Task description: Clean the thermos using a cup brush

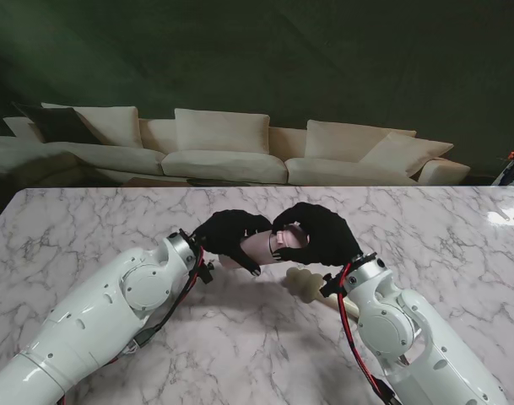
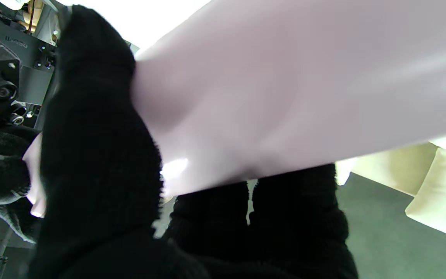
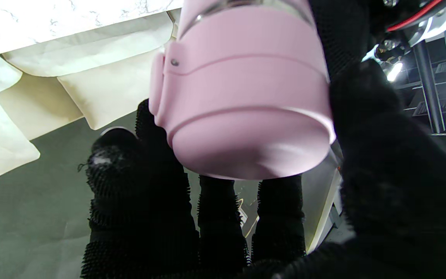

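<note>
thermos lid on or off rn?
On. The pink lid still caps the thermos, right robot hand wrapped around it.

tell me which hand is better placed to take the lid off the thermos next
Right. The right hand already wraps the pink lid, while the left hand grips the thermos body and can likely steady it. The cup brush lies on the table.

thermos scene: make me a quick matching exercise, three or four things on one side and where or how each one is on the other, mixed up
Things:
1. left hand
2. right hand
3. cup brush
4. sofa

States:
A. lying on the marble table, by the right wrist
B. wrapped round the thermos body
C. behind the table, cream
D. closed on the pink lid

Pairs: 1-B, 2-D, 3-A, 4-C
</note>
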Tool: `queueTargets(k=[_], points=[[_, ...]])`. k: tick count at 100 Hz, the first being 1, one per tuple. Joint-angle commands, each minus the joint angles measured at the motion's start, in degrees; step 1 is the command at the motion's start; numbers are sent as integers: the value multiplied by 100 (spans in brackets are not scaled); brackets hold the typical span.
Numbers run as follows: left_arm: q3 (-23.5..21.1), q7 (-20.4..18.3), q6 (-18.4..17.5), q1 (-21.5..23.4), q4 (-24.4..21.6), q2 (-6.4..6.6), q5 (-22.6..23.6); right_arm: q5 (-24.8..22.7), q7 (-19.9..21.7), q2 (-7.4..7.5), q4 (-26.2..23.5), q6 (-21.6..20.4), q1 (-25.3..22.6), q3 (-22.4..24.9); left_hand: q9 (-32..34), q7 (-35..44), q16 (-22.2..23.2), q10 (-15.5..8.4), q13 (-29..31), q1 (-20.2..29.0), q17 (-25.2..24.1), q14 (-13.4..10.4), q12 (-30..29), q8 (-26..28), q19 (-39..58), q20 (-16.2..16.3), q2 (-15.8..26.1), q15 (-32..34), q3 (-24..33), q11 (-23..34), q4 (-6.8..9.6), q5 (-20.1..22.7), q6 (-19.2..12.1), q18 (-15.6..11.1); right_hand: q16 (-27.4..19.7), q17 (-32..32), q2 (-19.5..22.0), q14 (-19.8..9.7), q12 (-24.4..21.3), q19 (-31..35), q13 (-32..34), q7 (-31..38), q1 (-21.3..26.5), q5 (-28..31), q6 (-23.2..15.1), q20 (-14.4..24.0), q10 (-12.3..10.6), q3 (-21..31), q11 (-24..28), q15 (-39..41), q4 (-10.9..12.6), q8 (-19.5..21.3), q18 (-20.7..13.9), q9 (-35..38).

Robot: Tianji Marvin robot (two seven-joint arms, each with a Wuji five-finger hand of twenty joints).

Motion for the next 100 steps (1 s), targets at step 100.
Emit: queueTargets(k=[100], points=[[46,-36,122,-71,-65,-63,-59,603,-553,-319,-249,2093,-46,-710,106,732,343,-422,592,1259,124,-367,163,281,277,111,2958,1160,2994,328,401,558,-868,-580,-1,977,2407,-675,987,949,1297,1589,171,-1050,-284,-463,-485,-1263,2091,1599,713,-1081,990,558]])
